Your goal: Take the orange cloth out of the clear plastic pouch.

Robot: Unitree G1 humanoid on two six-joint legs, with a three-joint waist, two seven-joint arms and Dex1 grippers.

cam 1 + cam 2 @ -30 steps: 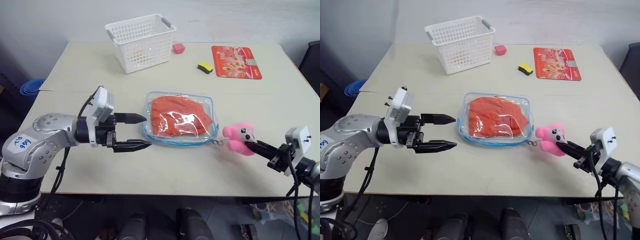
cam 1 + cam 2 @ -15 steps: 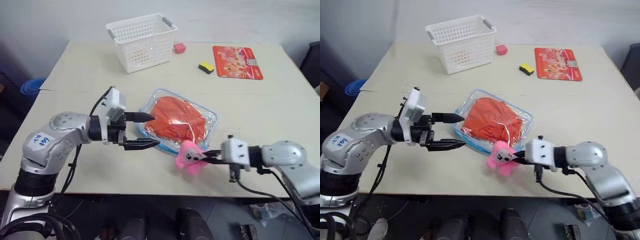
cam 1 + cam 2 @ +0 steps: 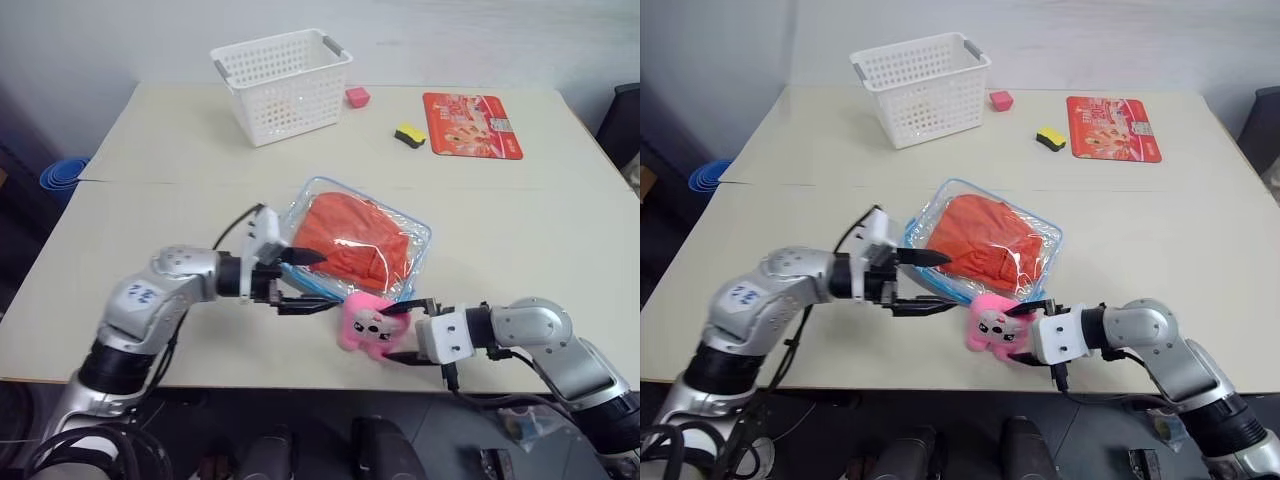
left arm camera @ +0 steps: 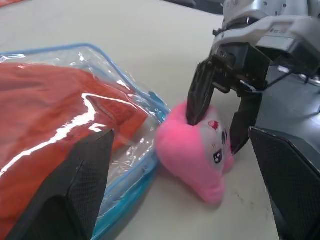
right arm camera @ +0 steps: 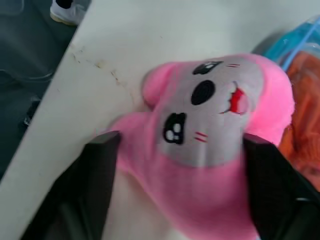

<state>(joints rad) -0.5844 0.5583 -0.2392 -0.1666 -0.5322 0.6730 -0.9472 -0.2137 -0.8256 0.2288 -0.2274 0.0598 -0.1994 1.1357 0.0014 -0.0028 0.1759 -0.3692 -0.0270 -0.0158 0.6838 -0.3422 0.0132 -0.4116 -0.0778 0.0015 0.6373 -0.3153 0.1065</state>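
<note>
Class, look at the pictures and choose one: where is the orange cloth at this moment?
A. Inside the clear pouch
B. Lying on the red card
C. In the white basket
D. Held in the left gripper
A: the cloth shows through the plastic of the pouch, which lies flat on the table.

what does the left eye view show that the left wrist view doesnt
Left eye view alone: the white lattice basket, most of the red printed card, a small yellow-and-black block and a small pink block at the far side of the table.

Left wrist view alone: a close look at the right gripper, open, one finger at the top and one to the right of the pink plush toy.

Both: the orange cloth inside the clear plastic pouch, the toy at the pouch's near edge, and the left gripper, open at the pouch.
</note>
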